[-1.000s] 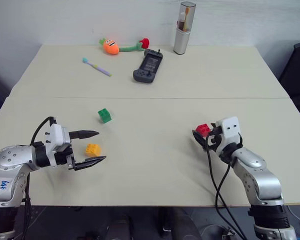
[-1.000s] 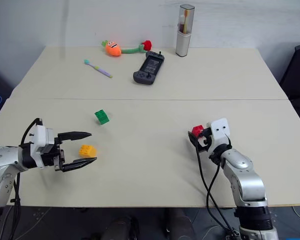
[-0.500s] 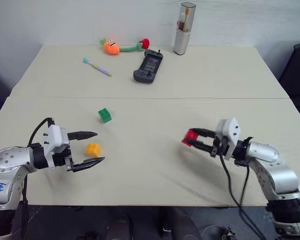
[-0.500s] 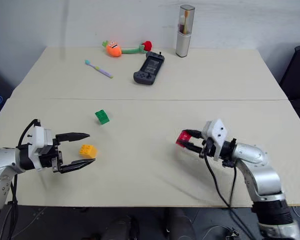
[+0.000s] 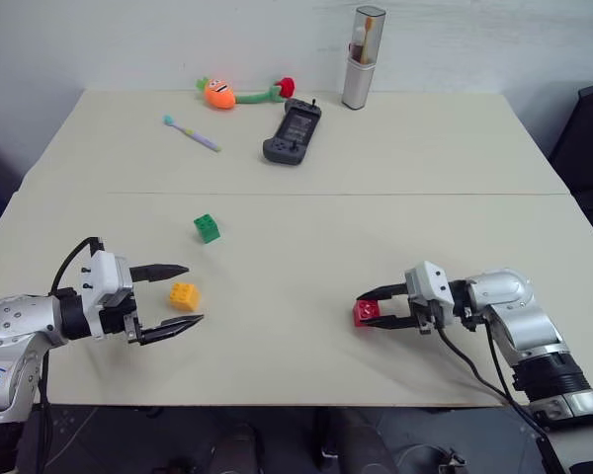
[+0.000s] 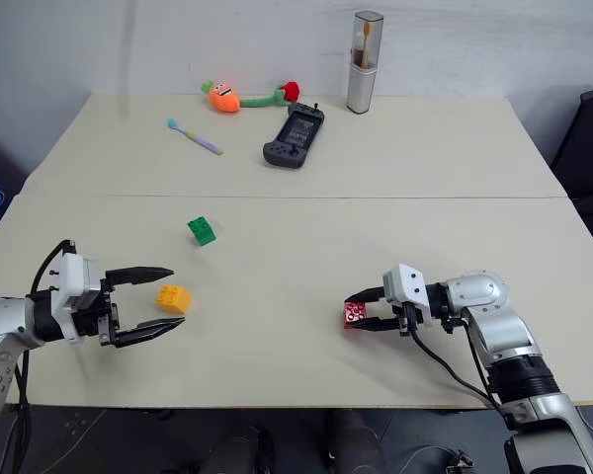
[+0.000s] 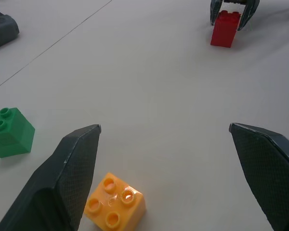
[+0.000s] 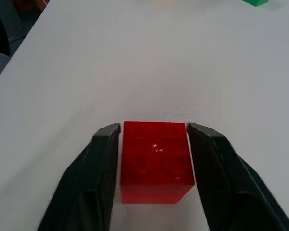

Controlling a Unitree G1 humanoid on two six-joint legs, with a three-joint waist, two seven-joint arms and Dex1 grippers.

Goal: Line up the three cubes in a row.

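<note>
- Since 1 s ago, right gripper (image 5: 376, 306) is swinging round to point left, red cube (image 5: 366, 313) now resting on the table (image 5: 306, 168); fingers flanking it closely, contact unclear.
- Left gripper (image 5: 183, 294) is hovering wide open, holding nothing, yellow-orange cube (image 5: 184, 295) lying btwn its tips.
- Green cube (image 5: 207, 228) is sitting farther back.

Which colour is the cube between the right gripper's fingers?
Red cube; the right wrist view shows it best.

Three cubes (image 5: 207, 228), one controller (image 5: 294, 131), one toothbrush (image 5: 190, 132)
</note>
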